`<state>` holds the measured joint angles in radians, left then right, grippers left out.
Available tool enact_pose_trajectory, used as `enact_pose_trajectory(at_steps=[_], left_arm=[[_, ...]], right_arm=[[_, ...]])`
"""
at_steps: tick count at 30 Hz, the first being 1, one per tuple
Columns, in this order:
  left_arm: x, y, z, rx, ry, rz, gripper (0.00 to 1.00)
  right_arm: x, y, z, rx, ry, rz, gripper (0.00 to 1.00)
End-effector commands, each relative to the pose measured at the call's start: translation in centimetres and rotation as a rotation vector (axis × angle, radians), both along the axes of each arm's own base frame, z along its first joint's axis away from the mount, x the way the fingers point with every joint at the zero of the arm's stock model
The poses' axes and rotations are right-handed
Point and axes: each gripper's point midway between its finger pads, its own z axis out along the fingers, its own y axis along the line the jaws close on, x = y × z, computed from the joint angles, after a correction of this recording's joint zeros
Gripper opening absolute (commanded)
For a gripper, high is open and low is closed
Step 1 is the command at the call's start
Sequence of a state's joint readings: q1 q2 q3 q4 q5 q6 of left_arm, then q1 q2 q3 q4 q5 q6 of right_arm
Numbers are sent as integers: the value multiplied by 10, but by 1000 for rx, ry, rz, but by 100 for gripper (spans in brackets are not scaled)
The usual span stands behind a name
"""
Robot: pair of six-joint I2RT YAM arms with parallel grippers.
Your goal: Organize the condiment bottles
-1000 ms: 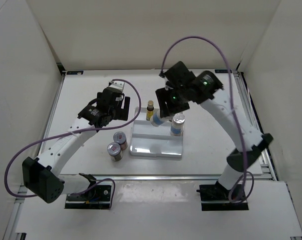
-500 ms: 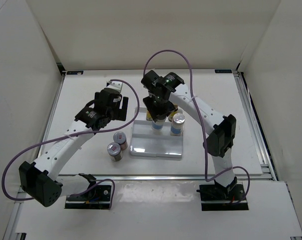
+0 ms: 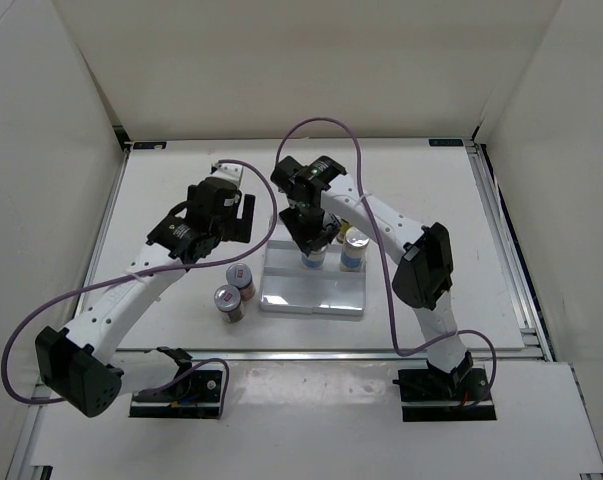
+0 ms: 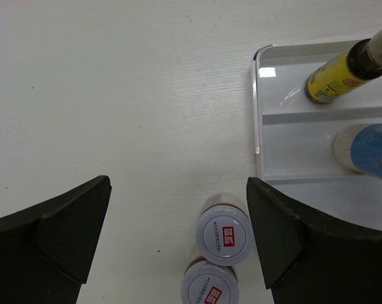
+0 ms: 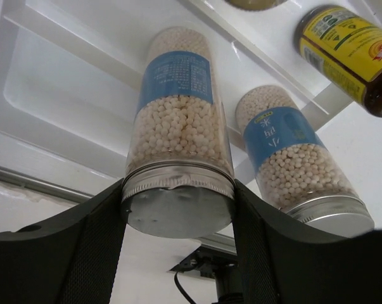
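My right gripper point(image 5: 178, 212) is shut on the silver cap of a clear-blue bottle point(image 5: 177, 120), held upright in the white ridged tray point(image 3: 311, 292), left of the second clear-blue bottle point(image 5: 292, 152). I cannot tell whether its base touches the tray. In the top view the gripper point(image 3: 311, 235) covers most of the held bottle point(image 3: 311, 261). A yellow bottle point(image 5: 349, 47) stands in the tray's far row. Two silver-lidded jars point(image 4: 224, 235) point(image 4: 210, 288) stand touching on the table left of the tray. My left gripper point(image 4: 178, 209) is open above them.
The tray's near row point(image 3: 311, 298) holds nothing. The jars point(image 3: 240, 277) point(image 3: 229, 300) stand just off the tray's left edge. White walls enclose the table on three sides. A purple cable loops above the right arm.
The right arm has swung left over the tray and lowered the clear-blue bottle beside the other one. It now partly hides the yellow bottle in the top view. The left arm has barely moved.
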<state>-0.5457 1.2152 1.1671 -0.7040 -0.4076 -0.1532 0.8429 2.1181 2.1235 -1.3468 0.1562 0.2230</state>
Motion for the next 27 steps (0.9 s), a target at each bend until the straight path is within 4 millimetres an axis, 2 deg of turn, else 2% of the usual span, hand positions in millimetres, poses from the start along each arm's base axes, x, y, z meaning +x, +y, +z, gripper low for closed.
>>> enact_pose_trajectory(at_steps=[1,2,3,5,6,8,9,11,12,13,14,15,16,17,18,19,23,27], left_arm=[[-11,1,0,-11,0,-25,99],[-13,-1,2,-27,-2,-40,99],[-15,-2,-3,-27,12,-48,99],[-21,-5,-3,-39,22,-83,99],[-23,-7,-7,-44,36,-96,99],[-28,-15,-6,-72,44,-148,99],[-31,-17,-5,-76,50,-171,99],[-36,-27,-6,-109,69,-217,99],[-39,-28,-8,-113,85,-229,99],[-44,-33,-11,-129,110,-257,99],[-47,-37,-16,-127,134,-274,99],[-47,-39,-20,-128,149,-281,99],[-52,-38,-26,-125,175,-288,99],[-54,-37,-27,-121,185,-287,99],[-53,-38,-30,-117,194,-286,99],[-55,-36,-31,-106,200,-292,99],[-58,-40,-47,-96,260,-317,99],[-71,-37,-77,-72,415,-276,99]], right_arm=[[-21,-24,12,-87,65,19,37],[-21,-24,12,-87,65,19,50],[-19,-22,15,-76,54,19,73],[-13,-22,24,-75,12,-13,93],[-12,-24,31,-72,-6,-15,99],[-11,-22,46,-39,-33,-30,99],[-4,-21,63,-3,-75,-53,99],[0,-18,85,50,-120,-55,99],[3,-19,100,98,-142,-82,99],[6,-17,126,206,-166,-123,99],[6,-19,137,255,-166,-147,99],[10,-29,146,295,-160,-197,99],[11,-31,164,380,-182,-242,99],[9,-30,171,443,-158,-257,99],[21,-36,180,499,-187,-298,99],[17,-43,197,551,-214,-313,99],[22,-58,206,588,-257,-362,99],[17,-62,205,577,-253,-356,99]])
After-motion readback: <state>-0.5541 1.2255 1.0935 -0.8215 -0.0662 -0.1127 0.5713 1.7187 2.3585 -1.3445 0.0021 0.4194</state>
